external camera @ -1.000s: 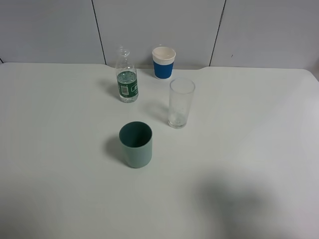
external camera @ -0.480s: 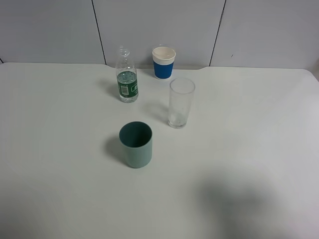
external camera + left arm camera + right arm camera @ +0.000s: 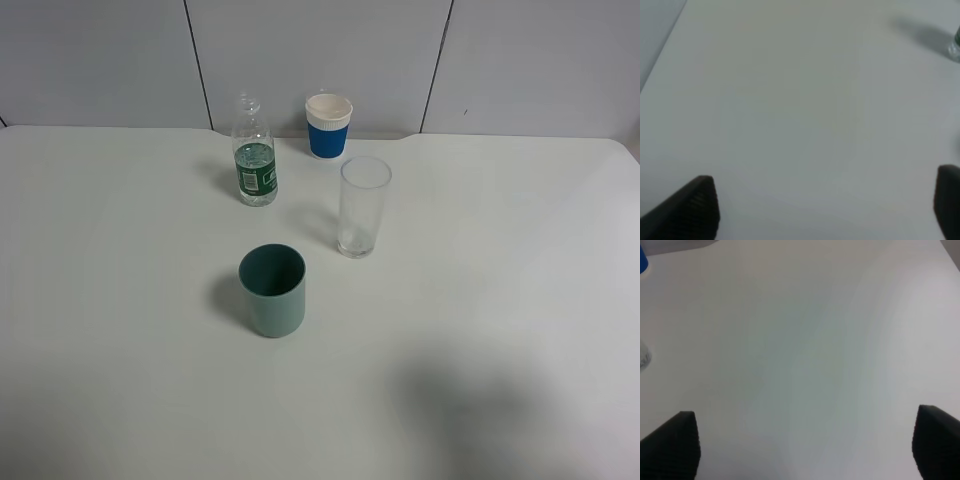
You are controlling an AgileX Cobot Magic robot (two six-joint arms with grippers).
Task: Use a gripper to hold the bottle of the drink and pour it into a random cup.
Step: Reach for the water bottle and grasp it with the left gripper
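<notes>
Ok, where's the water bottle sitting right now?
In the exterior high view the bottle stands upright toward the far edge of the table, left of centre, just left of the blue cup and the clear glass.

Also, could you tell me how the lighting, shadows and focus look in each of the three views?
Exterior high: sharp and evenly lit; the bottle, glass and teal cup cast soft shadows to their left, and a broad dim shadow lies on the table at lower right. Left wrist: soft focus, the left fingers blurred. Right wrist: likewise soft, the right fingers blurred; no glare.
</notes>
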